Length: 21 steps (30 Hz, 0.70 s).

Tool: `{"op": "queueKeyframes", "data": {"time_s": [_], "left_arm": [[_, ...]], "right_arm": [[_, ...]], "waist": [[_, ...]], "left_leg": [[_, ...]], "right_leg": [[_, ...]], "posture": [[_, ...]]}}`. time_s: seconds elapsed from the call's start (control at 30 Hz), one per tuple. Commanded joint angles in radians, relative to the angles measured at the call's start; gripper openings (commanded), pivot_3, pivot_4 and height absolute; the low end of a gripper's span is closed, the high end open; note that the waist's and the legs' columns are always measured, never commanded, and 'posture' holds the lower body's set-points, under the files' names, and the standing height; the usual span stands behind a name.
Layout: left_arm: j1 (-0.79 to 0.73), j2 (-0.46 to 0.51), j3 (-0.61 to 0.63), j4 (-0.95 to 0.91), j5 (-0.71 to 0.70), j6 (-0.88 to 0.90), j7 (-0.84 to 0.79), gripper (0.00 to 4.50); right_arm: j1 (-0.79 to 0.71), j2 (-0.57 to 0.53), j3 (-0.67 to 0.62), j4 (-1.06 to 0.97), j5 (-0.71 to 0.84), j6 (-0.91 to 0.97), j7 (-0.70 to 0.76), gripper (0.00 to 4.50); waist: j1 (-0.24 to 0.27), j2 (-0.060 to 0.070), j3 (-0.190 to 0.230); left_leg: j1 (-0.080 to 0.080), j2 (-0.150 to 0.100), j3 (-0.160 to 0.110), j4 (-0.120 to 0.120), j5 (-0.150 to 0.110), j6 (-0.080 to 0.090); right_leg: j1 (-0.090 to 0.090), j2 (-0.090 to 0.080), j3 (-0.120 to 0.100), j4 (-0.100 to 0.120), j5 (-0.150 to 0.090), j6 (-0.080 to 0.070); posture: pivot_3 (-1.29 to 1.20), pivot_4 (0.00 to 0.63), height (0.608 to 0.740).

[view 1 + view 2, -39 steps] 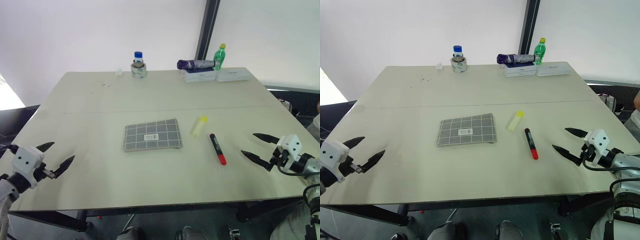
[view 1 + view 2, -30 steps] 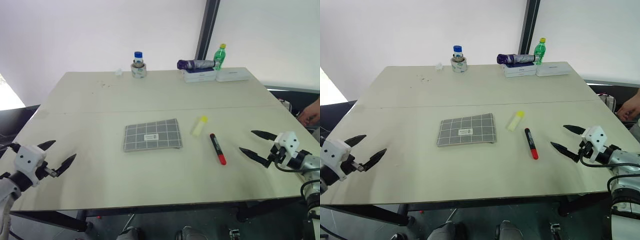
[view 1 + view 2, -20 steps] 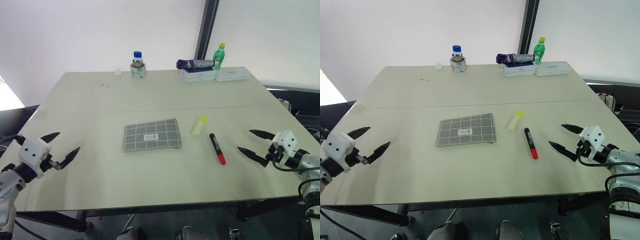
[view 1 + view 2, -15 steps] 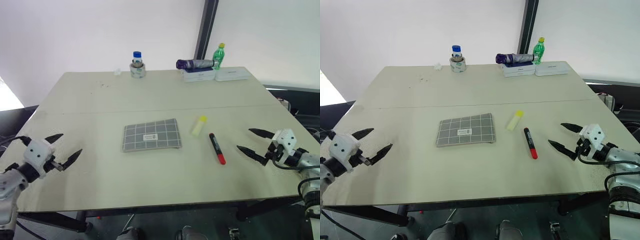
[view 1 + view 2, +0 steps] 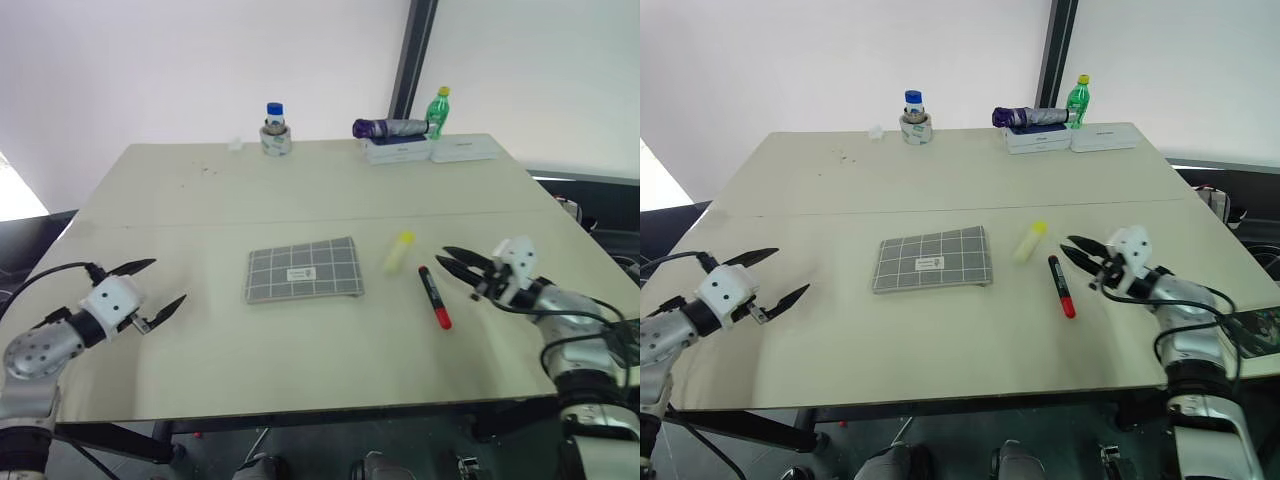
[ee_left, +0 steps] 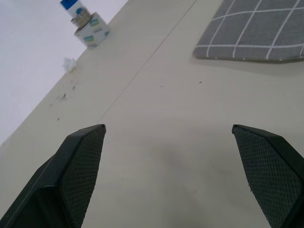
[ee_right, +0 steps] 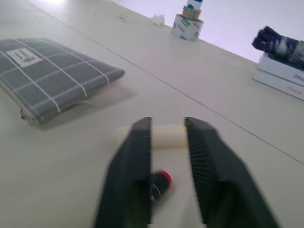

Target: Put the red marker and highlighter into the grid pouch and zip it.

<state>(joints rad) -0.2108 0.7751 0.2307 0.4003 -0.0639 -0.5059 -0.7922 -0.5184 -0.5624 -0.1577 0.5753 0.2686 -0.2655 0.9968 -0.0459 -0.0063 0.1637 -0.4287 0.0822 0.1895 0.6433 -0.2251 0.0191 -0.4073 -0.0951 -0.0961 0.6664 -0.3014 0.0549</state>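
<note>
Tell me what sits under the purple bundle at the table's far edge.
The purple bundle lies on a flat white box, beside a second white box. The green bottle stands just behind them. What the boxes contain cannot be seen.

Bright, even daylight fills the scene — the white wall behind the desk [image 5: 300,190] is washed out, and shadows on it are soft and faint. In the right wrist view the right claw [image 7: 168,142] is motion-blurred, the background soft.

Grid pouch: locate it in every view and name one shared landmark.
Left eye view: grid pouch at table centre.
Right eye view: table centre.
Left wrist view: one corner, ahead of left gripper.
Right wrist view: beside the highlighter.
Shared landmark: blue-capped bottle.
</note>
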Motion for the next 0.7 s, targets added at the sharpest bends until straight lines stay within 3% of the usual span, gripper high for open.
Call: {"op": "queueKeyframes", "data": {"time_s": [0.03, 0.23, 0.4, 0.7], "left_arm": [[-0.093, 0.071, -0.100, 0.109, 0.236, -0.230, 0.107, 4.50], [-0.231, 0.104, -0.209, 0.269, 0.416, -0.404, 0.266, 4.50], [-0.331, 0.109, -0.308, 0.379, 0.565, -0.492, 0.401, 4.50], [-0.422, 0.112, -0.491, 0.509, 0.802, -0.610, 0.649, 4.50]], "right_arm": [[-0.121, 0.074, 0.067, 0.078, -0.095, -0.066, -0.091, 0.06], [-0.271, 0.119, 0.163, 0.277, -0.275, -0.100, -0.301, 0.06], [-0.332, 0.164, 0.222, 0.361, -0.374, -0.127, -0.441, 0.06], [-0.386, 0.212, 0.307, 0.447, -0.479, -0.183, -0.521, 0.06]], "waist": [[-0.002, 0.000, 0.000], [0.007, 0.000, 0.000], [0.003, 0.000, 0.000], [0.002, 0.000, 0.000]], "left_leg": [[0.000, 0.000, 0.000, 0.000, 0.001, 0.001], [-0.002, 0.000, 0.005, -0.001, 0.005, -0.003], [-0.013, -0.001, 0.006, 0.003, 0.005, -0.002], [-0.014, 0.001, 0.013, 0.004, 0.006, -0.004]], "right_leg": [[0.000, 0.000, 0.000, 0.001, 0.000, 0.000], [-0.003, 0.001, 0.000, 0.000, 0.000, 0.001], [-0.014, 0.003, 0.000, 0.004, 0.001, 0.002], [-0.019, 0.004, 0.003, 0.010, 0.001, 0.005]], "posture": [[0.00, 0.150, 0.740], [0.00, 0.150, 0.740], [0.00, 0.150, 0.740], [0.00, 0.150, 0.740]]}}
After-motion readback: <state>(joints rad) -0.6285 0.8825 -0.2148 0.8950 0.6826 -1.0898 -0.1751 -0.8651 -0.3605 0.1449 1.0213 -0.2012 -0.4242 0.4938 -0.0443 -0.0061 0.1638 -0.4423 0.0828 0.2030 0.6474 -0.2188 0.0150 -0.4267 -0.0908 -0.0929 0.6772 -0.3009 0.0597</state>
